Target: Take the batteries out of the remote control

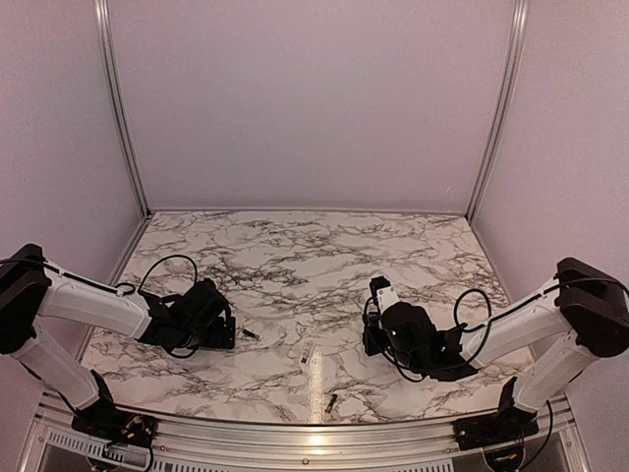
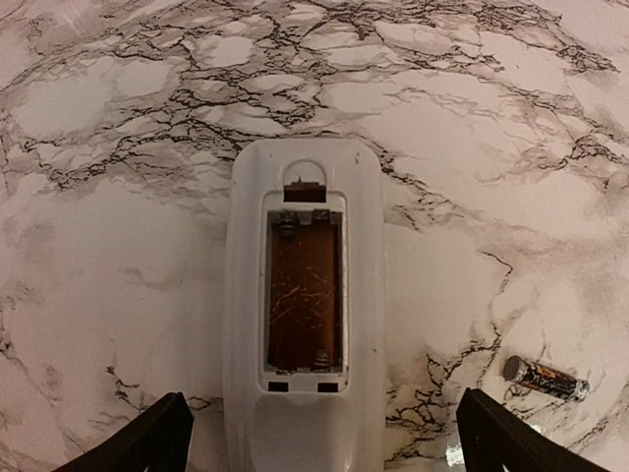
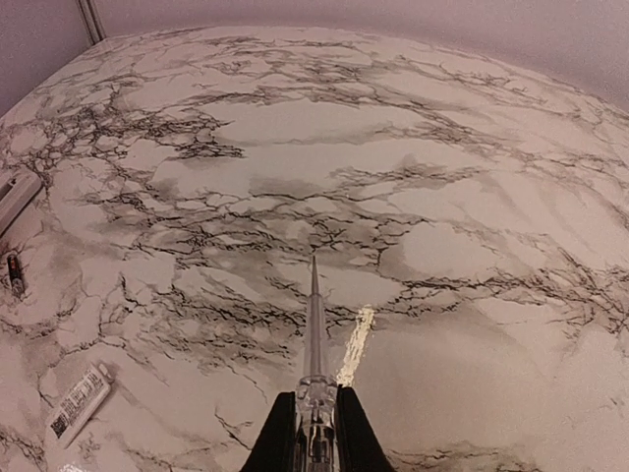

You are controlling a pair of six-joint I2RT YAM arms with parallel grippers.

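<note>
The white remote control (image 2: 305,246) lies face down on the marble table, and its dark-reddish recess (image 2: 305,295) holds only bare contacts. My left gripper (image 2: 319,447) is open, one black finger on each side of the remote's near end and neither touching it. One battery (image 2: 545,378) lies on the table to the remote's right, also seen as the battery (image 1: 250,334) just beyond the left gripper (image 1: 221,329). A second battery (image 1: 331,402) lies near the table's front edge. My right gripper (image 3: 316,418) is shut on the clear handle of a thin grey rod (image 3: 314,315).
A short white cover piece (image 1: 308,354) with a printed label lies between the two arms, also seen as the cover piece (image 3: 79,401) at the lower left. The table's front rail (image 1: 314,433) runs along the near edge. Pale walls enclose the back and sides.
</note>
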